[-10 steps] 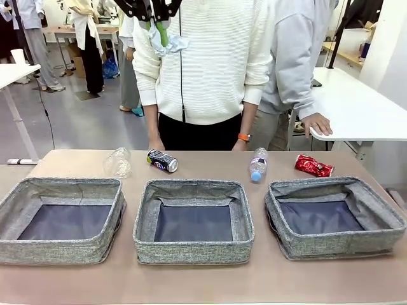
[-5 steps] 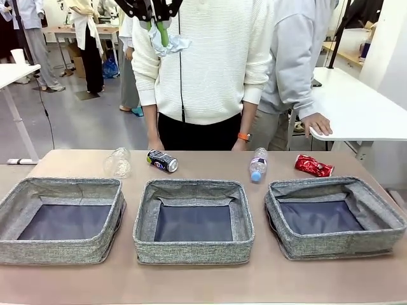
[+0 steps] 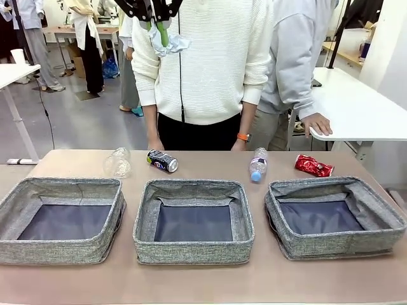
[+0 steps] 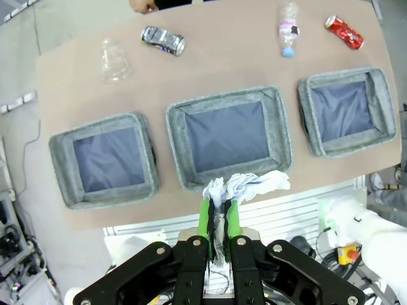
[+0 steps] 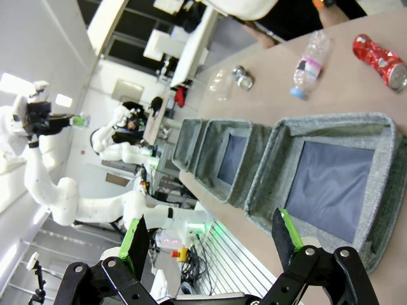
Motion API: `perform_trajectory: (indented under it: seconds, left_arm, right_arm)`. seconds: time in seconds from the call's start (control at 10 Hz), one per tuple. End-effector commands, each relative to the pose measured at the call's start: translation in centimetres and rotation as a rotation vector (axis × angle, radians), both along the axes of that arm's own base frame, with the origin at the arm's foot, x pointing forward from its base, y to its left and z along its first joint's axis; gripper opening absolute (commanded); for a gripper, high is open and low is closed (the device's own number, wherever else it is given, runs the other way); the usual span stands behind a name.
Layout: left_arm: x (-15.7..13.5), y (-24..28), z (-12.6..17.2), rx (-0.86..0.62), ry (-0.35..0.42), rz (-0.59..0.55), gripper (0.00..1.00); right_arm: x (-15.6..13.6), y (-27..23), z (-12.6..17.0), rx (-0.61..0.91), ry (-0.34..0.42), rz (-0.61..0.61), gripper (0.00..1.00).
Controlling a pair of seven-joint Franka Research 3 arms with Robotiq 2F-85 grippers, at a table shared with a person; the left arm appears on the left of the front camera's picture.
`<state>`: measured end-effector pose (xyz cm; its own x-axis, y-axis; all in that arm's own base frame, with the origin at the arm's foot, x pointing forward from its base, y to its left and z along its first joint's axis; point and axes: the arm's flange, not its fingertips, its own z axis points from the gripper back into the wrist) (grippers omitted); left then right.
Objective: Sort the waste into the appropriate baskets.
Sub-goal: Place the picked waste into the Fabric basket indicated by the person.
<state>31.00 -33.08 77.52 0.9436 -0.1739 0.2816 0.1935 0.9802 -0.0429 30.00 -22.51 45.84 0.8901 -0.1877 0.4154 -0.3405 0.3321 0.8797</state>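
Observation:
High above the table's near side, my left gripper (image 3: 156, 18) is shut on a crumpled white tissue (image 3: 168, 43). In the left wrist view the tissue (image 4: 247, 186) sticks out between the green pads (image 4: 203, 217), over the near rim of the middle basket (image 4: 227, 180). Three grey baskets stand in a row: left (image 3: 63, 253), middle (image 3: 194, 253), right (image 3: 337, 245). Behind them lie a crushed clear bottle (image 3: 117, 164), a dark blue can (image 3: 163, 161), a pink-labelled bottle (image 3: 257, 166) and a crushed red can (image 3: 313, 166). My right gripper (image 5: 210, 241) is open and holds nothing, near the right basket (image 5: 381, 190).
A person in a white sweater stands at the far edge with a hand (image 3: 156, 145) on the table by the can. A second person rests a hand (image 3: 321, 124) on a white table (image 3: 362, 114) at the right. Bare tabletop (image 3: 203, 283) runs in front of the baskets.
My left gripper and the tissue have not moved. Nothing on the table has moved.

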Motion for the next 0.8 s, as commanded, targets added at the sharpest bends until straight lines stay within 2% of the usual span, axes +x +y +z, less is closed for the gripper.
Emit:
perform_trajectory:
  seconds: [0.0,0.7]
  left_arm:
    - [-0.35,0.65,-0.18,0.012,-0.007,-0.001,0.10]
    - [-0.35,0.65,-0.18,0.012,-0.007,-0.001,0.10]
  right_arm:
    - [0.23,0.08,0.15,0.013,-0.032,-0.002,1.00]
    - [0.23,0.08,0.15,0.013,-0.032,-0.002,1.00]
